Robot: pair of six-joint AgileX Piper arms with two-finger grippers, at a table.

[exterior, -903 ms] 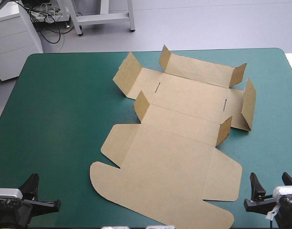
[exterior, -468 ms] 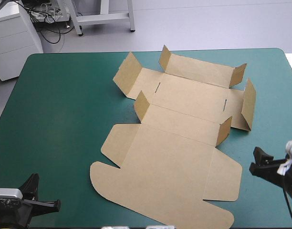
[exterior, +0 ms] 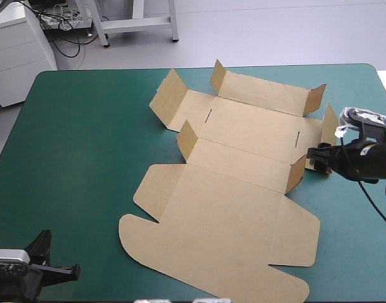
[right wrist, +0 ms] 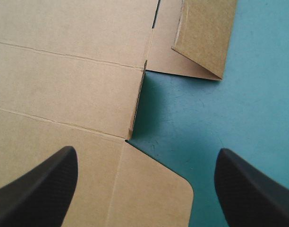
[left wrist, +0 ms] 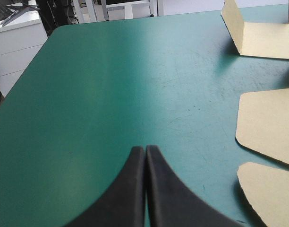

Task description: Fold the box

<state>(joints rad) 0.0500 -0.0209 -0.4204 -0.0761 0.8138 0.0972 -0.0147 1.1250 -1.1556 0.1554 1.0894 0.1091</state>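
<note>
Box, 1 sheet w/ 6 flaps raised; left hand clenched, right hand released at its rt side.

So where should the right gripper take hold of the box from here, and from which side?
Probably the raised end flap at the right end of the box, approached from the table's right edge. It stands up off the teal-green cover, so its free edge could pass between the fingers of the open right gripper. The panels beside it lie flat, offering no edge to pinch.
</note>
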